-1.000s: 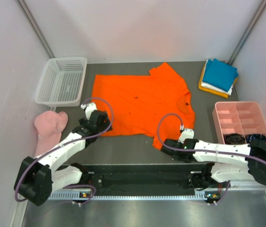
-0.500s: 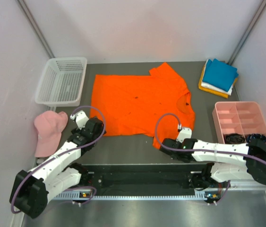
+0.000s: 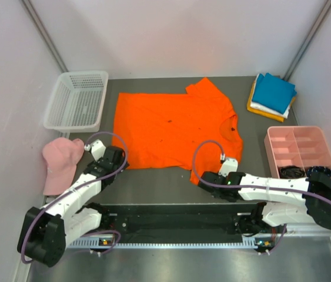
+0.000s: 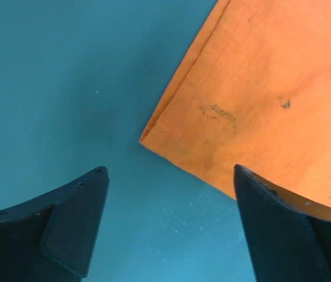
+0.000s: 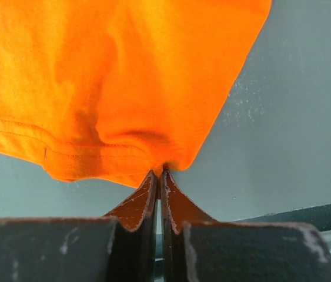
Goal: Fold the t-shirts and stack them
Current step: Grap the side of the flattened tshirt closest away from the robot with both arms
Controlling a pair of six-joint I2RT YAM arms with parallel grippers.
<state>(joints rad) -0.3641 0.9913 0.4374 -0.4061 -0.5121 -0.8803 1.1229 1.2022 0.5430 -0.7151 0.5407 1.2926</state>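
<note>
Your left gripper (image 3: pixel 110 157) has moved back. A second ago it sat on the near left corner of the orange shirt (image 3: pixel 174 129). Now it is off the cloth, just beside that corner, over the bare table (image 3: pixel 153 183). Your right gripper (image 3: pixel 203 177) has hardly moved at all.

In the left wrist view, the left gripper (image 4: pixel 170 176) is spread wide. Its two dark fingers (image 4: pixel 71 217) stand far apart and hold nothing. The corner of the orange shirt (image 4: pixel 259 88) lies flat just ahead of them, a bit to the right.

In the right wrist view, the right gripper (image 5: pixel 160 174) is pressed tight together. It pinches the stitched edge of the orange shirt (image 5: pixel 112 76), and the cloth bunches up a little at the tips.

The orange shirt lies spread out in the middle of the table, with its neck hole to the right. The right gripper has the bit that sticks out toward you.

At the far right corner, three folded shirts sit in a pile. The teal shirt (image 3: pixel 274 91) is on top, then the white shirt (image 3: pixel 263 108), then the yellow shirt (image 3: pixel 251 101).

A white basket (image 3: pixel 83 74) stands at the far left. A pink cap (image 3: pixel 59 161) lies near it, close to your left arm. A pink tray (image 3: pixel 269 147) sits on the right.
</note>
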